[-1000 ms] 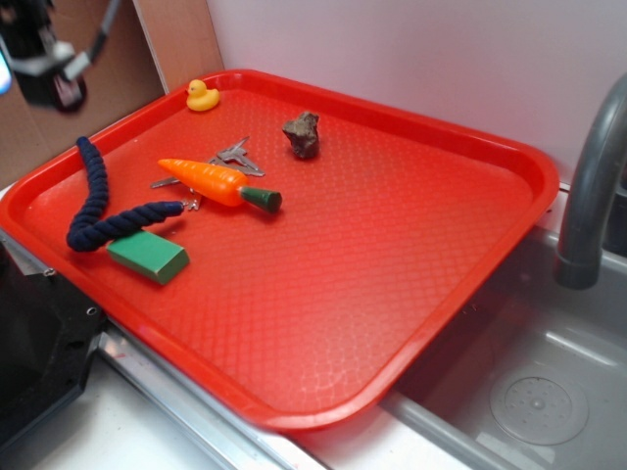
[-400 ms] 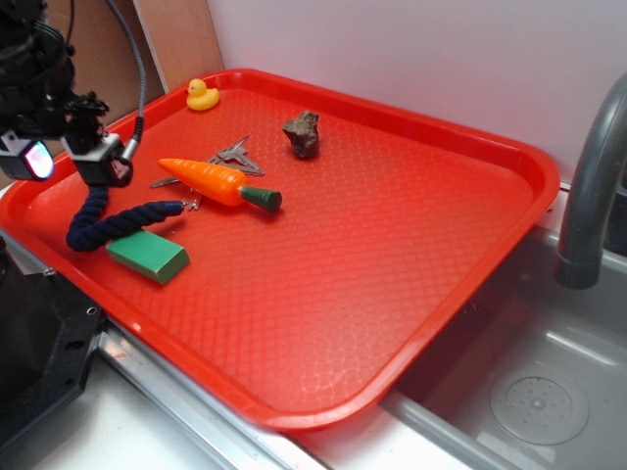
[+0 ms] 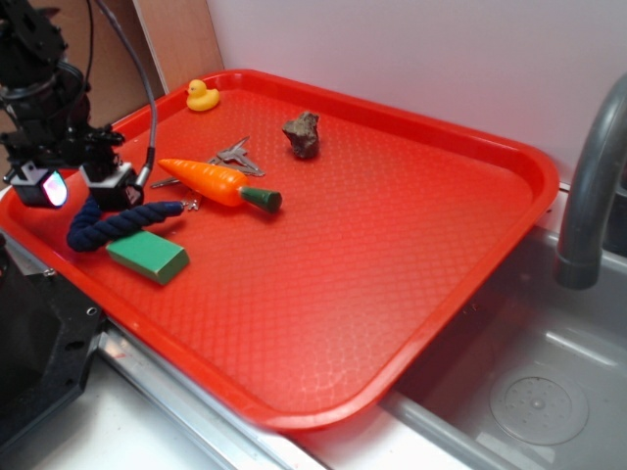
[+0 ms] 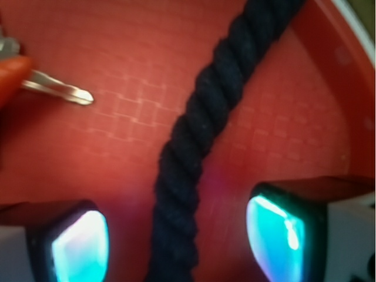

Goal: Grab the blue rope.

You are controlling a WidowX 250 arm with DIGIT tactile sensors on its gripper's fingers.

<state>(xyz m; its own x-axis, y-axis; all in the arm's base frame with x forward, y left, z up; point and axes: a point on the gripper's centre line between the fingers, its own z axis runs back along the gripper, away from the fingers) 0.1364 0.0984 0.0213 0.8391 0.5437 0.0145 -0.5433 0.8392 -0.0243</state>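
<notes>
While my fingers (image 4: pixel 79 247) stand spread astride the rope (image 4: pixel 194 158), I judge it soft, floppy, light; pinching mid-strand here should grip its twisted cotton well.

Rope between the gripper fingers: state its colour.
Dark navy blue rope, twisted strands; clearest in the wrist view.

Red tray (image 3: pixel 470 255) carries rope (image 3: pixel 118 223), carrot (image 3: pixel 217 183), duck (image 3: pixel 202 96), rock (image 3: pixel 303 134).
</notes>
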